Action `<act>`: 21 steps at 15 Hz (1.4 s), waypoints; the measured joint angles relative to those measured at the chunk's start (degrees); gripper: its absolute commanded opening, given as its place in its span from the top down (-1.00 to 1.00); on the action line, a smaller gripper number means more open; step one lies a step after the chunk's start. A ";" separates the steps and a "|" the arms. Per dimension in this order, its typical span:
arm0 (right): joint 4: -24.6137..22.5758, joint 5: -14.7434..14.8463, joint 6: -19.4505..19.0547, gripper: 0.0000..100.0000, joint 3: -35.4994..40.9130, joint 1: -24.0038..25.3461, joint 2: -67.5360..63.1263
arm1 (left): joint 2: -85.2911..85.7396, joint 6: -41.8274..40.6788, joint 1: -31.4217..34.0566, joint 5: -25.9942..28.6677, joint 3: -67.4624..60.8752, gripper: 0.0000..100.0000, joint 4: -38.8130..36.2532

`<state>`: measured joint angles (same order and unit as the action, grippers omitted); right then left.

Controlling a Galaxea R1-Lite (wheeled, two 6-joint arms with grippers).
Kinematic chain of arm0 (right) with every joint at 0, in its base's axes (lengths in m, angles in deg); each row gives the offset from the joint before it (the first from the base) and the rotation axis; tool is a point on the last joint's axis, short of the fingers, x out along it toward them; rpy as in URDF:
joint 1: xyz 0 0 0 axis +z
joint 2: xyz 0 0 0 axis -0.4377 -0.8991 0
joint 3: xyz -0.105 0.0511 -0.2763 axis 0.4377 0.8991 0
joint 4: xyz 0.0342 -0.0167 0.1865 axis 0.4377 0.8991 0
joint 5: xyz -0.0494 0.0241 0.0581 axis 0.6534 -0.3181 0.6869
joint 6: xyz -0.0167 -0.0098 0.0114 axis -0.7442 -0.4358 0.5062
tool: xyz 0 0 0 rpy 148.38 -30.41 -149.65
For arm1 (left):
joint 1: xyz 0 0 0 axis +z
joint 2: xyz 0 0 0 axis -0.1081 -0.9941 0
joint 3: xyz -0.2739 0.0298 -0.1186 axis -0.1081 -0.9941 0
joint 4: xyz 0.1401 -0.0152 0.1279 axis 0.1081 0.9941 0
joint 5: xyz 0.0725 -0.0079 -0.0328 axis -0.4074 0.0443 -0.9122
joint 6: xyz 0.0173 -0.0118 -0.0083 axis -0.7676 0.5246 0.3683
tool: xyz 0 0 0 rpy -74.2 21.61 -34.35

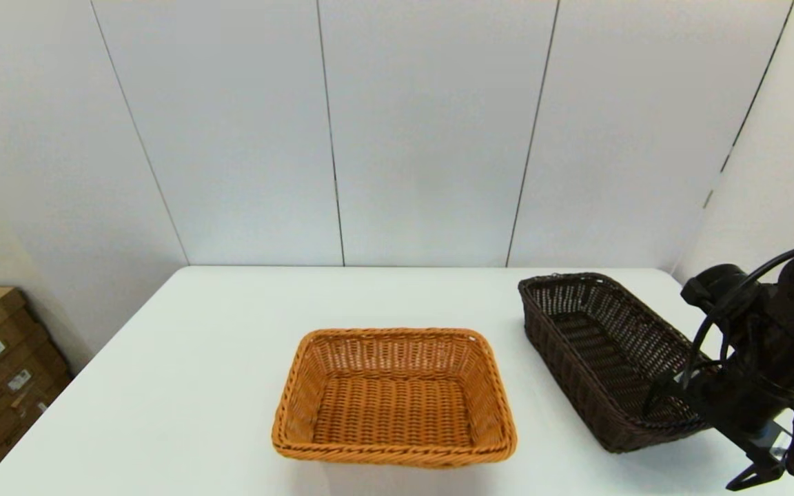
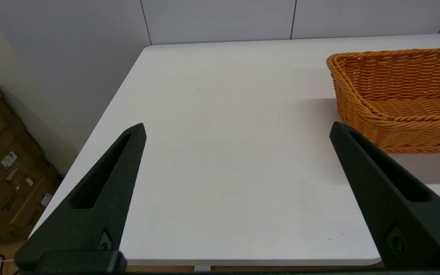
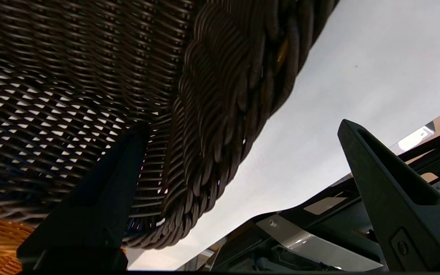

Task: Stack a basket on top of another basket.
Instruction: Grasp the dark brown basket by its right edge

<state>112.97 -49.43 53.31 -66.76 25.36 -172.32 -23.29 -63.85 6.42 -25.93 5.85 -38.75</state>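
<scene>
Right gripper (image 3: 239,130), fingers spread wide, straddles the braided rim at the near right corner of the dark brown rectangular open-weave wicker basket (image 1: 600,348), one finger inside and one outside. Orange-tan rectangular woven wicker basket (image 1: 393,396) rests at the centre of the white table (image 1: 183,372), well apart from the dark one. Left gripper (image 2: 237,130), likewise spread, is held back off the table's near edge, pointing forward across it.

- dark brown basket (image 1: 600,358): open-weave wicker, upright on the table's right side, angled.
- orange basket (image 1: 394,396): woven, upright, centre-front, well apart.
</scene>
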 measured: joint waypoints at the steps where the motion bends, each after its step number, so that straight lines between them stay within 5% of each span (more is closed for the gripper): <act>1: -0.02 -0.56 -0.07 -1.00 -0.06 -0.04 -0.23 | 0.00 0.02 0.00 0.02 0.00 -1.00 0.00; 12: -1.84 -4.34 -0.79 -1.00 -0.55 -1.24 -2.88 | 0.00 0.02 0.00 0.00 0.00 -1.00 -0.02; 13: -1.84 -4.39 -0.79 1.00 -0.55 -1.46 -2.93 | 0.00 0.00 0.00 0.02 0.00 -1.00 0.00; 21: -1.96 -7.58 -2.83 1.00 -0.15 -1.90 -4.74 | 0.00 -0.06 0.00 0.00 0.00 -1.00 0.00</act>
<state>111.00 -57.01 50.48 -66.91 23.46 -177.07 -23.29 -63.91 6.42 -25.93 5.85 -38.75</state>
